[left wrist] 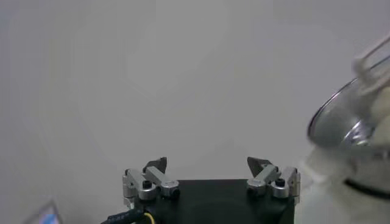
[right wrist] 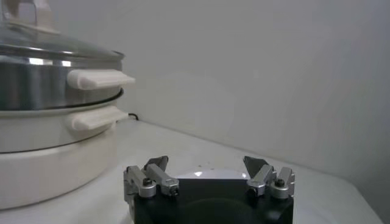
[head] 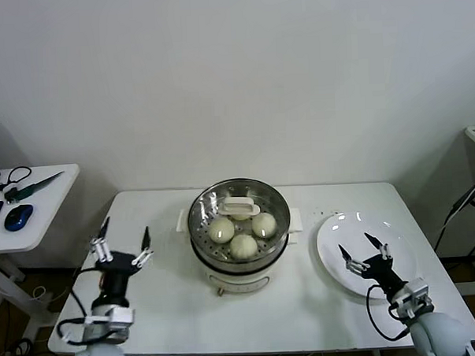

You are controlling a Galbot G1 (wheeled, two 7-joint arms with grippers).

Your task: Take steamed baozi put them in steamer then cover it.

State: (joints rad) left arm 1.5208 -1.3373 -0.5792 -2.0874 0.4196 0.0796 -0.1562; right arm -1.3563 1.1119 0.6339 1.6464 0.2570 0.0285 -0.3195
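Soft cream-white baozi sit under the fragile glass cover, liftable by its white handle; both end effectors gape empty.

Shiny polished steel on steamer wall, matt cream plastic on base and side handles. Clear glass on cover, metal rim, white plastic handle. Smooth matt dough skin on steamed baozi. Glossy white glaze on plate. Matt white table top. Bare metal knuckles, black tips on left gripper and right gripper.
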